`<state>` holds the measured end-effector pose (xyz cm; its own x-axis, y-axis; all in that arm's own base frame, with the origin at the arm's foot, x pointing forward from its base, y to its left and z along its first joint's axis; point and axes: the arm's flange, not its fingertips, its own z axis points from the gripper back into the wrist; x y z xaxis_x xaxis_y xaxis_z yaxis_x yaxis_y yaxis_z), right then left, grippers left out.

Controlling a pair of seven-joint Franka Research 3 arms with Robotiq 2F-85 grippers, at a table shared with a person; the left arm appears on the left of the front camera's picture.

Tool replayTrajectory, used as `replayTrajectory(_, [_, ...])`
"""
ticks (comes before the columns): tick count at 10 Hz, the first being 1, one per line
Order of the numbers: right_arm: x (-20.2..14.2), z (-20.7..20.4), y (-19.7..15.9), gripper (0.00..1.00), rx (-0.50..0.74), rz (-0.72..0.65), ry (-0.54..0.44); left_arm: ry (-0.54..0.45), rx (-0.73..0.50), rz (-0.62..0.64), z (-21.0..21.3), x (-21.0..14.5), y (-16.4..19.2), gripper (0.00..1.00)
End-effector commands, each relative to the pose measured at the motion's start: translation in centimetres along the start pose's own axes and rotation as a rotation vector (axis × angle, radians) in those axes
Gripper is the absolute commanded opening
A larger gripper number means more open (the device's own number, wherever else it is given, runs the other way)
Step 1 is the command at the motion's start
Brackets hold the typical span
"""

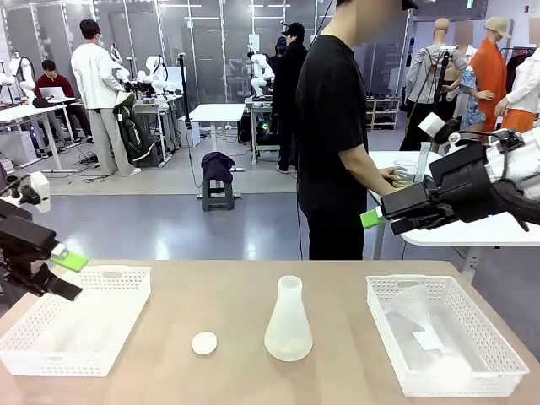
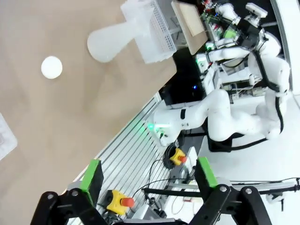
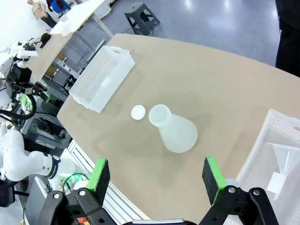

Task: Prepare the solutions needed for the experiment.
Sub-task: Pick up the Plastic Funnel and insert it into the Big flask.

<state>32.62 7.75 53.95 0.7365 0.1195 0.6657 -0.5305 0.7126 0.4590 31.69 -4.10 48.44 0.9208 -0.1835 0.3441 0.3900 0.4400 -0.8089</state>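
Left gripper (image 2: 147, 176) jaws spread wide, empty. Right gripper (image 3: 157, 178) same, empty.

A glossy blue-grey floor (image 1: 160, 224) is seen beyond the near light brown tabletop (image 1: 228, 295), and bright light is reflected in it. A small dark step stool (image 1: 217, 198), draped with a dark cloth (image 1: 217, 166), is placed mid-room. Farther off, a white rectangular table (image 1: 216, 112) is set before a grey panelled far wall (image 1: 202, 42). Another white-topped table (image 1: 494, 232) is found at the right.

Translucent whitish conical flask (image 1: 288, 325), upright, open-necked, middle of the table (image 1: 211, 287)
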Motion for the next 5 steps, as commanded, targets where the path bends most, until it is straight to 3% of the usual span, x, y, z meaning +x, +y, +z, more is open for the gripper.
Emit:
replayTrajectory(1, [-5.1, -0.5, 0.2, 1.00, -0.030, 0.075, 0.011, -0.048, -0.042, 0.007, -0.6, 1.0, 0.5, 1.00])
replayTrajectory(3, [-4.7, -1.4, 0.0, 1.00, -0.194, 0.140, 0.085, 0.000, 0.000, 0.000, 0.0, 0.0, 0.0, 1.00])
replayTrajectory(4, [-4.4, -1.7, -0.7, 1.00, -0.344, 0.267, 0.147, 0.000, 0.000, 0.000, 0.0, 0.0, 0.0, 1.00])
replayTrajectory(5, [-4.1, -2.0, -1.6, 1.00, -0.459, 0.511, 0.262, 0.000, 0.000, 0.000, 0.0, 0.0, 0.0, 1.00])
